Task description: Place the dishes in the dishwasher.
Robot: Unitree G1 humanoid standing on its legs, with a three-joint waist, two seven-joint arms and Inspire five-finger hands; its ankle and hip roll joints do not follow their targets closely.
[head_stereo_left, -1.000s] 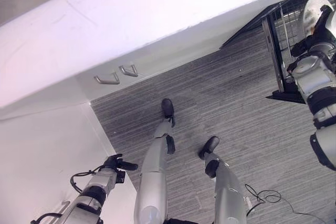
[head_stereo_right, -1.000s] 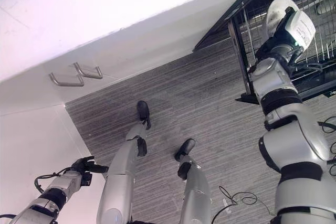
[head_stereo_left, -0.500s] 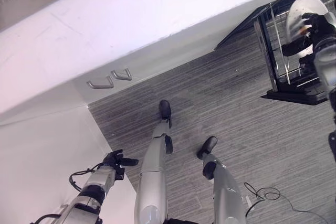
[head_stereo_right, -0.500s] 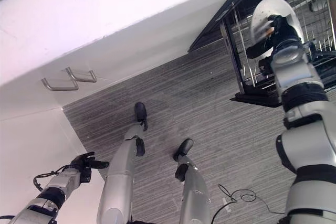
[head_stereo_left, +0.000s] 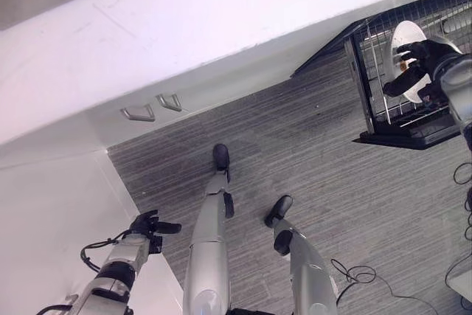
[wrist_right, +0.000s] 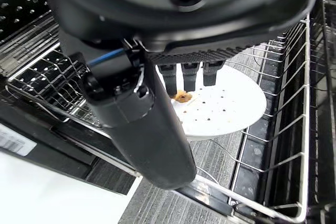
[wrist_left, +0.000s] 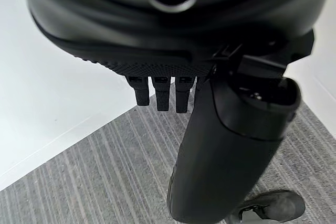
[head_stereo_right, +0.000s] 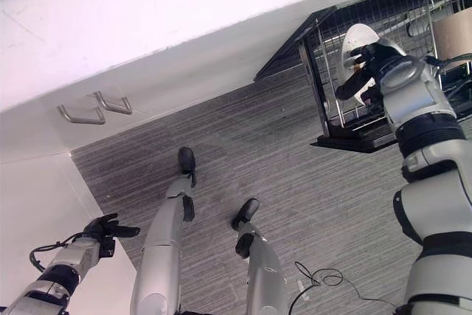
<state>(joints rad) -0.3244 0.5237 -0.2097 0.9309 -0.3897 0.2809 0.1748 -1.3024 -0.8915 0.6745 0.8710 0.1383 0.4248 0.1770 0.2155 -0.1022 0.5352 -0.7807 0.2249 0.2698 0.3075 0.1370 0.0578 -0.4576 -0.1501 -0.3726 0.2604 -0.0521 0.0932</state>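
A white plate [wrist_right: 231,106] with small specks and a brown food smear stands free beside my open right hand [head_stereo_right: 369,64]. It rests in the wire dishwasher rack [wrist_right: 294,145]. From the head the plate [head_stereo_left: 405,38] shows at the upper right, inside the rack's front corner. My left hand [head_stereo_left: 147,225] hangs low at the lower left beside a white cabinet, with relaxed fingers, the thumb out, and nothing in it.
The pulled-out rack [head_stereo_right: 413,5] sits over the open dishwasher door [head_stereo_right: 354,142]. A tan object [head_stereo_right: 453,35] stands in the rack at the far right. A white counter front with two metal handles [head_stereo_left: 140,114] runs along the top. Grey carpet [head_stereo_left: 310,160] covers the floor.
My right hand has turned and let go of the plate in the rack. The whole view has shifted a little to the right. The left hand has moved a little.
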